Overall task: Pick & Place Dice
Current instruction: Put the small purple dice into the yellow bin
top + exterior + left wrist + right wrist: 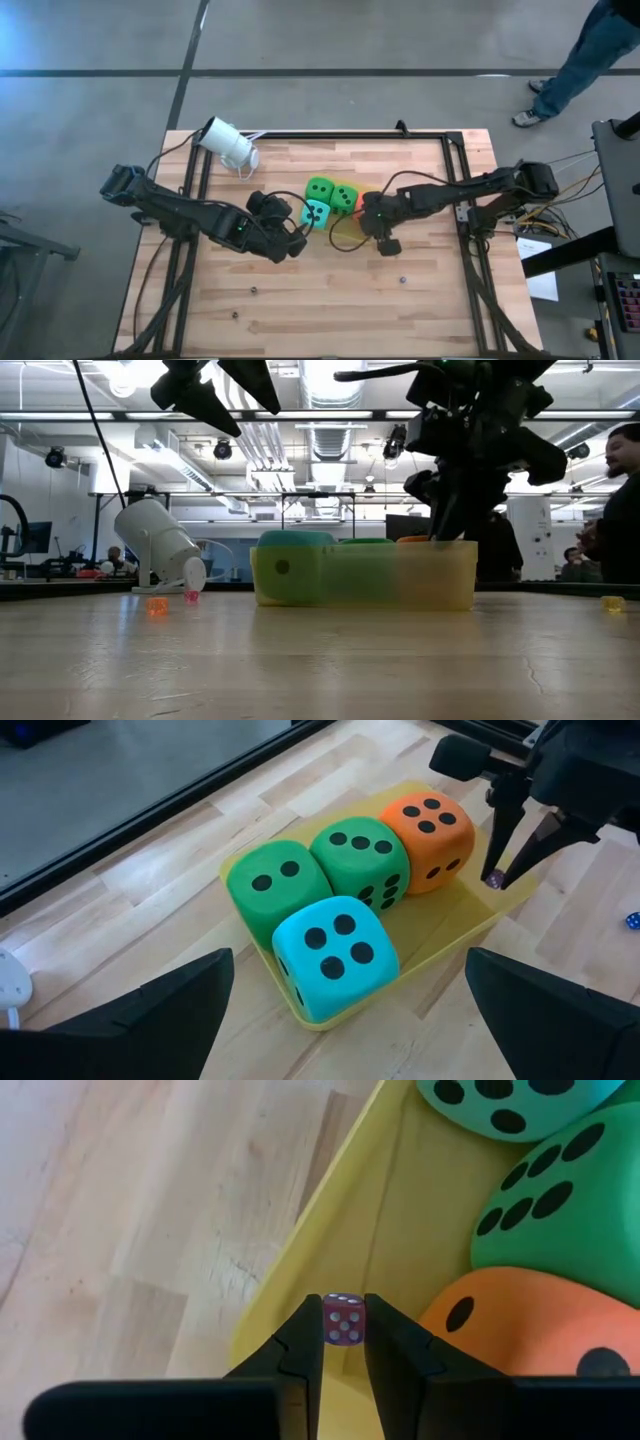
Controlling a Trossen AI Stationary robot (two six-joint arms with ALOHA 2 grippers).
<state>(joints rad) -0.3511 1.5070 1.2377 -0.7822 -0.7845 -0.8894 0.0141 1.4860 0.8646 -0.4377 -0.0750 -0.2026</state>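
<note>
Right wrist view shows the right gripper (pixel 343 1325) with its fingers clamped on a small purple die (pixel 343 1318), held over the yellow tray's (pixel 300 1230) rim beside the orange die (pixel 530 1325). Two green dice (pixel 358 855), a teal die (pixel 333 950) and the orange die fill the tray on the desk (pixel 300 300). The left gripper (pixel 345 1010) hovers near, fingers wide apart.

the high view looks straight down on the whole desk (pixel 330 300). the low view sits at desk height, facing level into the room. both wrist views look close onto the yellow tray (pixel 470 935), which all four views share.
</note>
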